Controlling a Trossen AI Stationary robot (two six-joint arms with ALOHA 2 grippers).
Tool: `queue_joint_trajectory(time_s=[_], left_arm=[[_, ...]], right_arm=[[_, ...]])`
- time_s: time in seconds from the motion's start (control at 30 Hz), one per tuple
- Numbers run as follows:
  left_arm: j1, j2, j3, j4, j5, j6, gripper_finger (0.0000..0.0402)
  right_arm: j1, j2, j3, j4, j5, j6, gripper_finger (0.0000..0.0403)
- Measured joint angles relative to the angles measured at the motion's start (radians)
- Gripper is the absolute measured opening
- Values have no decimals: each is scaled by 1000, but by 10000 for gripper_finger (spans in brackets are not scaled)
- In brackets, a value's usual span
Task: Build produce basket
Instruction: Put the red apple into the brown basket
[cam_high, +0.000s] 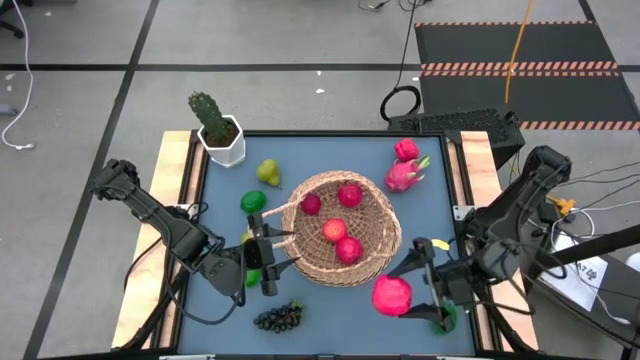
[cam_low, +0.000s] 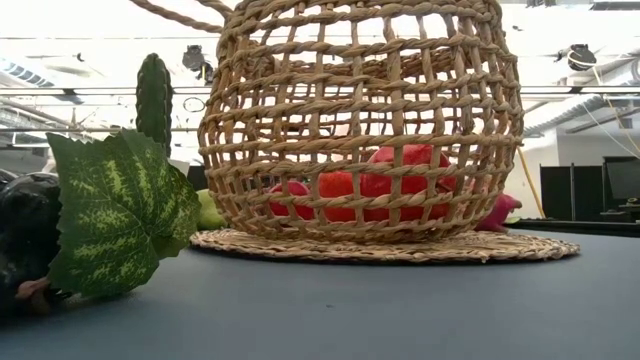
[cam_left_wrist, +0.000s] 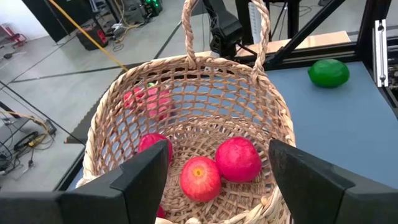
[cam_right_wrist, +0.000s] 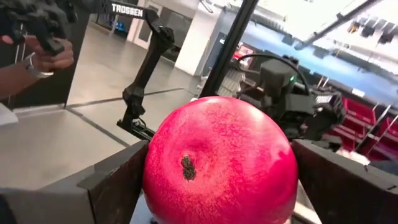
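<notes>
Red apple (cam_right_wrist: 221, 165) gripped in right claw (cam_high: 412, 290), left claw (cam_high: 268, 262) wide at upright basket (cam_high: 345, 228)

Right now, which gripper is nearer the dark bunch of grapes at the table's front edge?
Left. The left gripper sits just behind the grapes, by the woven wicker basket; the right gripper holds a big red fruit farther off.

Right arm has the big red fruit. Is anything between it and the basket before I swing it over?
Nothing visible blocks it. The right end effector holds the red fruit just beside the basket, with only bare table between. The left end effector sits at the basket's opposite rim, and four red fruits lie inside.
</notes>
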Motion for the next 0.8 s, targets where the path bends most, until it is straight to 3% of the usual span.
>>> queue_joint_trajectory(time_s=[0.2, 0.53, 0.8], left_arm=[[0, 0, 0, 0, 0, -40, 273], [0, 5, 0, 0, 5, -82, 273], [0, 9, 0, -4, 8, -90, 273]], right_arm=[[5, -58, -60, -7, -2, -64, 375], [4, -113, -315, 552, -7, -242, 375], [4, -179, -412, 722, -6, -261, 375]])
